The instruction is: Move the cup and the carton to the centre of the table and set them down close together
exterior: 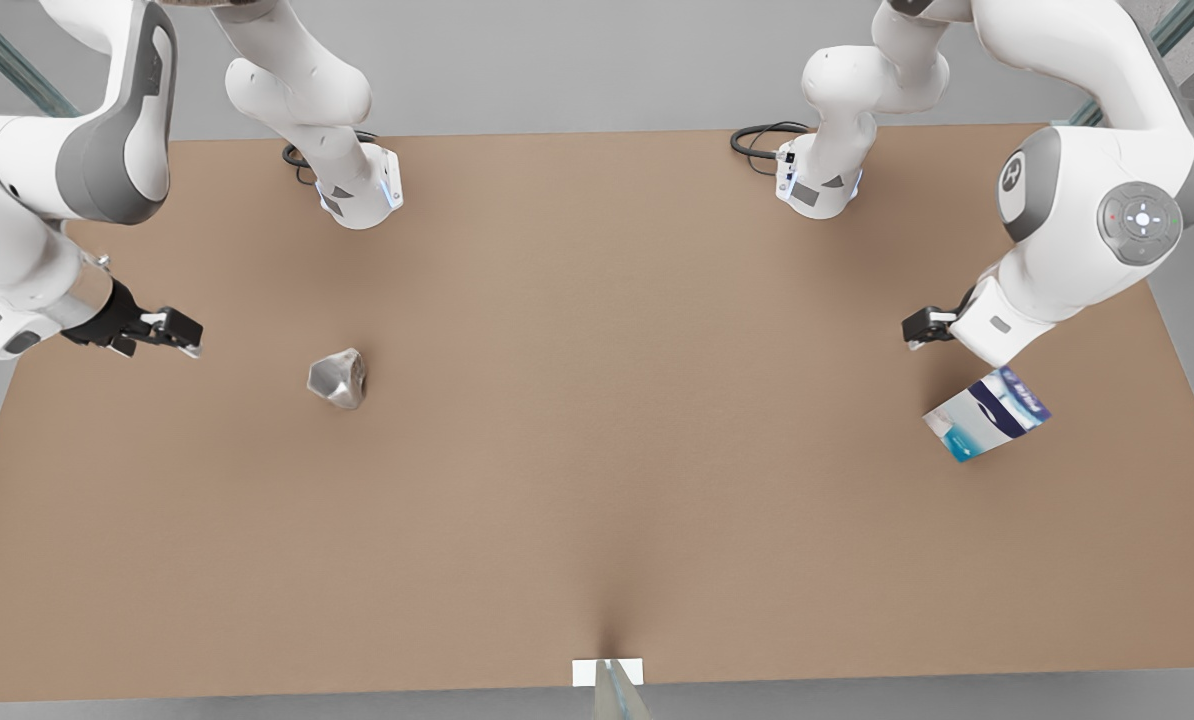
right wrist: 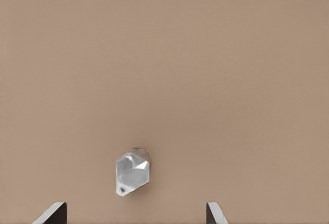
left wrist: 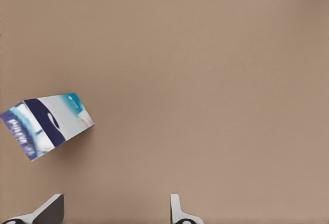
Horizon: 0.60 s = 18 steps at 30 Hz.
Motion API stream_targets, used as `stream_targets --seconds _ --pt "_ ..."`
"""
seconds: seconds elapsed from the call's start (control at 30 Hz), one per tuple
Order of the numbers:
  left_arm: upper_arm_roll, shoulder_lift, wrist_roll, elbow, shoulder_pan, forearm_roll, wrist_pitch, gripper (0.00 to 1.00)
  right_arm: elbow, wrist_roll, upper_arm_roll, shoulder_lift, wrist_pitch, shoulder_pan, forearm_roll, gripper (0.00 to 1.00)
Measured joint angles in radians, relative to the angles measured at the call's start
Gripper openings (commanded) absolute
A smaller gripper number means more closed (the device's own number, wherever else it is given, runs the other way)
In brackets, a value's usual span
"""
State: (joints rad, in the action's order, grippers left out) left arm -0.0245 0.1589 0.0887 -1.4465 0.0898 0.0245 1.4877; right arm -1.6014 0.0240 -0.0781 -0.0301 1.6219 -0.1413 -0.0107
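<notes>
the cup (exterior: 338, 379) lies tipped on its side on the surface (exterior: 597, 480), toward the front view's left, well apart from the carton (exterior: 987, 414) near the front view's right edge. neither is at the centre yet, and nothing is held.

the right claw (exterior: 172, 330) hangs near the cup, with a clear gap between them, its fingers (right wrist: 54, 212) spread wide and empty. the left claw (exterior: 925, 327) hovers just beside the carton, its fingers (left wrist: 49, 209) also apart and empty.

the cup looks light, rigid and glassy, so probably slick and prone to roll on its tapered, faceted side; closing across the narrower body, flat facet to flat facet, seems the safest hold. the carton looks light and thin-walled, likely to dent under a hard squeeze; it sits skewed to the surface edges, so the wrist would need turning to pinch its two broad faces near the middle.
</notes>
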Motion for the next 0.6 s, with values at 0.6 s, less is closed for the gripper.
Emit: stream_targets --seconds 0.6 --pt "0.012 0.007 0.014 -0.047 0.001 0.006 -0.040 1.00 -0.427 -0.184 -0.122 0.003 0.266 0.183 -0.014 1.00"
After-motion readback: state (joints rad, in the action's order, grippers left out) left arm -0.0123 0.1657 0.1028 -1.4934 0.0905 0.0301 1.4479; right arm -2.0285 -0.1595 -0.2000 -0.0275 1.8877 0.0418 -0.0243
